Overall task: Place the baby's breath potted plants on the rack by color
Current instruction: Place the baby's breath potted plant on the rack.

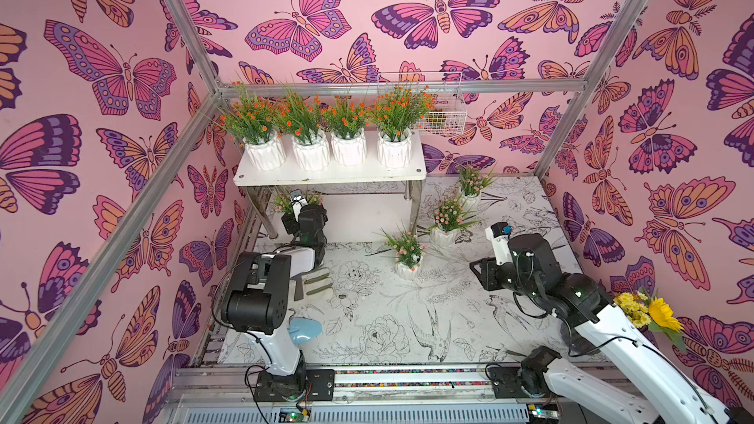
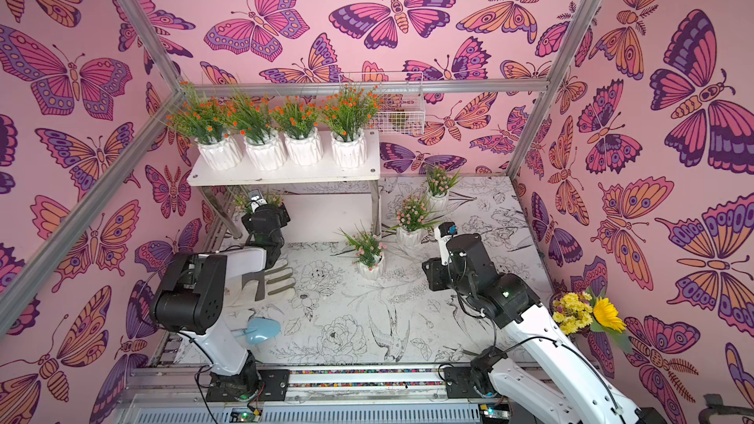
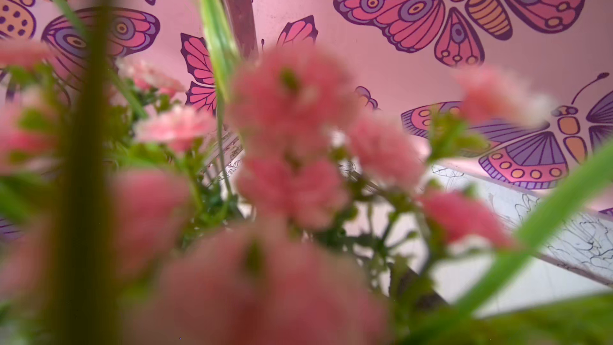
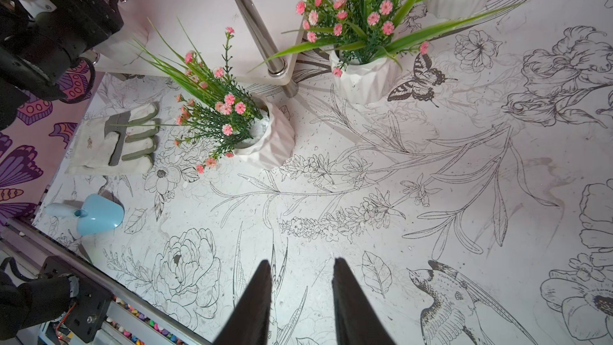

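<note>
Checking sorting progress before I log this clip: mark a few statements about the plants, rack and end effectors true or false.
1. Four orange plants stand on the rack's top shelf. True.
2. Three pink plants stand on the table, off the rack. True.
3. The right end effector grips a pot. False: it is open and empty above the table.
4. The glove lies on the top shelf. False: the glove lies on the table.
</note>
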Motion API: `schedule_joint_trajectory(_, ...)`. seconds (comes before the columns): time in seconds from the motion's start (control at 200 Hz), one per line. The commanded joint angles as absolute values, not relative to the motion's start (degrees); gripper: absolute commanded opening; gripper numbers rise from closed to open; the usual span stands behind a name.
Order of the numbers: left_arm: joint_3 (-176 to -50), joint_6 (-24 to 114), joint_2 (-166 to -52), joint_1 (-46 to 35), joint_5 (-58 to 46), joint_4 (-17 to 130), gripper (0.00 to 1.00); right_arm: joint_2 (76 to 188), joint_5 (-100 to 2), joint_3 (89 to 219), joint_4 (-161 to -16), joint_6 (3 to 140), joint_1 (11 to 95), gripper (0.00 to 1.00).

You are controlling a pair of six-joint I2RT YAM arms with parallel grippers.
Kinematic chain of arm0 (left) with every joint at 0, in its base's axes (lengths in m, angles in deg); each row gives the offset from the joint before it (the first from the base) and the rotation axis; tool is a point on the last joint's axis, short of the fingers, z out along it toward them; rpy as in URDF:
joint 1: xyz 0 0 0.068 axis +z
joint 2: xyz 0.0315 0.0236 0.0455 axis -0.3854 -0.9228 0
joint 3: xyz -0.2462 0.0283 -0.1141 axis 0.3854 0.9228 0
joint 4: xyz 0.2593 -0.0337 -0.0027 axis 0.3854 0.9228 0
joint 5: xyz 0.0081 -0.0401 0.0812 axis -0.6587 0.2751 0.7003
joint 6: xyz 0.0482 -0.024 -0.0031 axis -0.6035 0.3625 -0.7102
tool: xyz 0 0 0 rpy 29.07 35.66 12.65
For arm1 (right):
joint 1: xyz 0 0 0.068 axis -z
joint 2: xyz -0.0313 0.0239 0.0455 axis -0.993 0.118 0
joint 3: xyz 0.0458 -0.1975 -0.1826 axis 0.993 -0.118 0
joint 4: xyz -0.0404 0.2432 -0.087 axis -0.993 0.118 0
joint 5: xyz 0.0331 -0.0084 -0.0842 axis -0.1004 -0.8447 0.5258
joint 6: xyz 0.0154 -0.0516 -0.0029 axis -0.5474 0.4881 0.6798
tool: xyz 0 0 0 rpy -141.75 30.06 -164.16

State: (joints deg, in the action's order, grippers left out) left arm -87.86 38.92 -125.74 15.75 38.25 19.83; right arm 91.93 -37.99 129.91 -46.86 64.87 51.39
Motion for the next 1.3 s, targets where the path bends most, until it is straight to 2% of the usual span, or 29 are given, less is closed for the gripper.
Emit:
schedule_joint_trajectory(0.0, -89.2, 39.7, -126.3, 16.3, 37.6, 21.3, 0.83, 91.3, -37.1, 130.6, -46.2, 65.0, 51.9, 0.33)
schedule_joint_trajectory(0.361, -94.3, 40.7, -128.7, 18.2, 38.1, 27.4, 0.82, 91.1, -37.1, 130.7, -46.3, 65.0, 51.9, 0.33)
schedule_joint_trajectory(0.971, -96.8, 41.8, -130.7, 22.6, 35.5, 29.4, 0.84, 91.3, -37.4, 130.2, -47.2, 65.0, 52.1, 0.33)
schedule_joint_trajectory(1.152, -96.7, 42.7, -130.6, 22.6, 34.1, 29.9, 0.95, 90.8, -37.1, 130.1, -47.0, 65.0, 52.1, 0.34)
schedule_joint_trajectory(1.297, -96.2, 43.1, -130.1, 22.6, 32.6, 30.2, 0.98, 90.9, -37.5, 130.2, -47.3, 65.3, 52.1, 0.34)
